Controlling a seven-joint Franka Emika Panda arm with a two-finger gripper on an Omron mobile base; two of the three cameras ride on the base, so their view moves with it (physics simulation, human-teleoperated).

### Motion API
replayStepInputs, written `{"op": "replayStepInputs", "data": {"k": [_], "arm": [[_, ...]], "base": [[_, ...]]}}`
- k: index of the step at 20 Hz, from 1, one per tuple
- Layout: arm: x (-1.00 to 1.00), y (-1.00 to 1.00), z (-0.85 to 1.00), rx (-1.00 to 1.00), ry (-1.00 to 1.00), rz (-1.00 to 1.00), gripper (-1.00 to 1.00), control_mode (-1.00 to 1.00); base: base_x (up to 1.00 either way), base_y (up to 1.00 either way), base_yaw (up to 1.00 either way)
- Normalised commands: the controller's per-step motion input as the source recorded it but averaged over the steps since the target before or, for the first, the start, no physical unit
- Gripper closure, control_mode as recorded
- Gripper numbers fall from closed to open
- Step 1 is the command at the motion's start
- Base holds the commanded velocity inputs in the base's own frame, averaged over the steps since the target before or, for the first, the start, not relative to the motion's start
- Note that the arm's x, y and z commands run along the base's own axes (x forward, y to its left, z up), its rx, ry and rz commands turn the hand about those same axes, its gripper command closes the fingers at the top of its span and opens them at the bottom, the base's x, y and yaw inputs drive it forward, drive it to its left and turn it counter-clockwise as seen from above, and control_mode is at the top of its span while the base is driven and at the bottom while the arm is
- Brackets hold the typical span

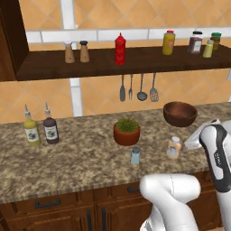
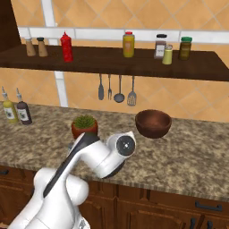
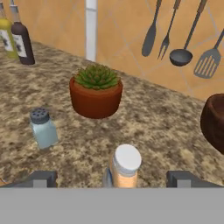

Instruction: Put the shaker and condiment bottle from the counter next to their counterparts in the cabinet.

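- The cabinet [image 1: 135, 63] runs above the bench [image 1: 81, 158], carrying two brown shakers [image 1: 76, 52] and a yellow bottle [image 1: 168, 43].
- The tool [image 3: 113, 179] stands open, one finger on each side of the condiment bottle [image 3: 126, 166], which sits near the bench's front edge.
- The shaker [image 3: 43, 128] stands just beside it, in front of the plant pot [image 3: 96, 96].
- A good grasp probably needs the tool lowered past the cap, closing on the body.

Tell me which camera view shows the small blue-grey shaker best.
The hand view: the shaker stands large and unblocked on the counter, its holed grey cap visible, left of the peach bottle. The left base view shows it small, in front of the plant pot. In the right base view I cannot find it.
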Motion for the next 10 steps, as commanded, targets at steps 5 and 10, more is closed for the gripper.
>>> {"op": "replayStepInputs", "data": {"k": [5, 10], "arm": [[-0.01, -0.39, -0.41, 0.09, -0.09, 0.03, -1.0, -1.0], [0.0, -0.15, -0.24, 0.07, -0.06, 0.0, -1.0, -1.0]], "base": [[0.0, 0.0, 0.0], [0.0, 0.0, 0.0]]}}
